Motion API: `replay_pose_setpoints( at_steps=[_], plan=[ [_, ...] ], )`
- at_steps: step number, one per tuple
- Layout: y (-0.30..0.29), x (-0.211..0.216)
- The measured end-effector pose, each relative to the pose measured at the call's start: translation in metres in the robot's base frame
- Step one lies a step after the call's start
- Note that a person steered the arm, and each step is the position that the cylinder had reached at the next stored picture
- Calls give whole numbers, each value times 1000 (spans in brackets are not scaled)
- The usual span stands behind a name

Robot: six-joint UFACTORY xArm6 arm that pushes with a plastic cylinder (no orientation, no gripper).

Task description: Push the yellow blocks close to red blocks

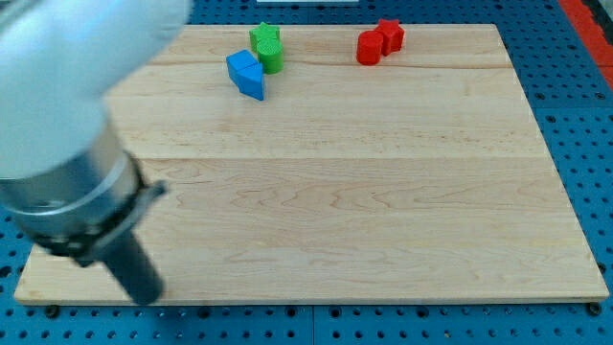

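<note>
mostly bare wood board (316, 211) on blue pegboard (584, 105); blocks at top.

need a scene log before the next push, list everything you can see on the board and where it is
red blocks: 2, red, touching each other near the view's top right of centre, a cylinder-like one and a star-like one
green blocks: 2, green, pressed together at the view's top, left of centre, one just above the other
blue blocks: 2, blue, angular shapes, just below and left of the green blocks, touching them
yellow blocks: 0 visible; they may be hidden behind the arm
board: 1, pale wood, fills most of the view
pegboard surface: 1, blue with holes, around the board
my arm: 1, white and grey body, blurred, at the view's left
my tip: 1, dark, at the view's bottom left, far from all the blocks
</note>
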State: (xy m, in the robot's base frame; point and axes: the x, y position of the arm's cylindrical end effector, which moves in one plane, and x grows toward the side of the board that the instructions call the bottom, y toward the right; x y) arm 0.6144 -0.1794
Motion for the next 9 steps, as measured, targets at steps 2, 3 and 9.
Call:
replay_pose_setpoints(
  at_steps=[2,3,9],
  plan=[
    [-124,-14],
    [-124,-52],
    [95,-162]
  ],
)
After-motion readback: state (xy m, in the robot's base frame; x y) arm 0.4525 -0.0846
